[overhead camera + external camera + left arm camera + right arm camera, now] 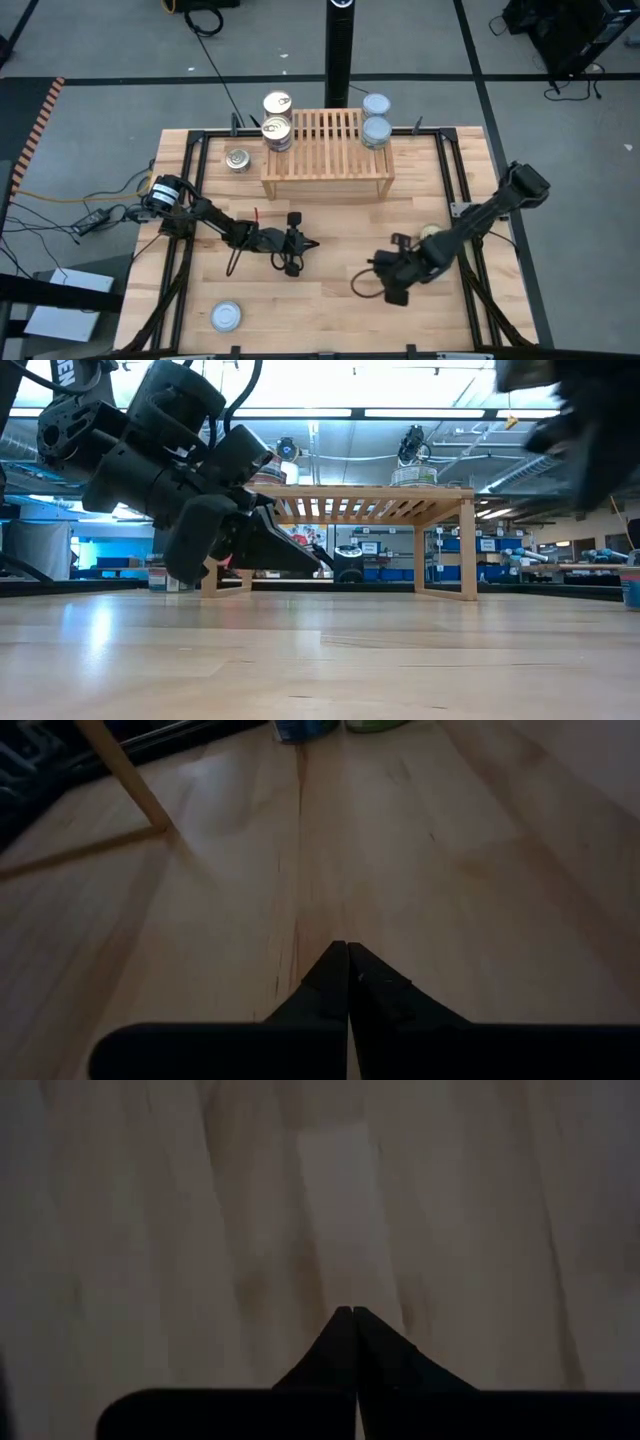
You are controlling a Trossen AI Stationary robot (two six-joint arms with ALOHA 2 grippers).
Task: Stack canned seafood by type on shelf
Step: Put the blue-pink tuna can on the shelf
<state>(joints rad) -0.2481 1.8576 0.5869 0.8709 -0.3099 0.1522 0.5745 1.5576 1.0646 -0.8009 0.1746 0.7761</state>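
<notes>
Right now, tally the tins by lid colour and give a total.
Gold-cream lid tins: 4
Pale blue-silver lid tins: 3
Total: 7 tins showing from above; any stacked beneath others cannot be counted.

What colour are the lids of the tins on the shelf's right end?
Pale blue-silver lids, clearest in the high view.
</notes>
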